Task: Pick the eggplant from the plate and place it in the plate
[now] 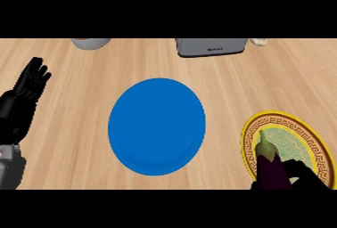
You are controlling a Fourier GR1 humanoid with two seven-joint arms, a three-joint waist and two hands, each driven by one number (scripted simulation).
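Observation:
A dark purple eggplant (270,165) with a green stem lies on the yellow patterned plate (309,138) at the lower right. My right hand (302,174) shows at the bottom right edge, right beside the eggplant's lower end; how its fingers stand is hidden by the frame edge. A plain blue plate (157,126) sits in the middle of the wooden counter with nothing on it. My left hand (27,84) rests open at the far left, fingers up, well away from both plates.
A grey appliance (211,46) stands at the back edge, right of centre. A pale bowl-like object (91,42) sits at the back left, and a small light object (259,41) at the back right.

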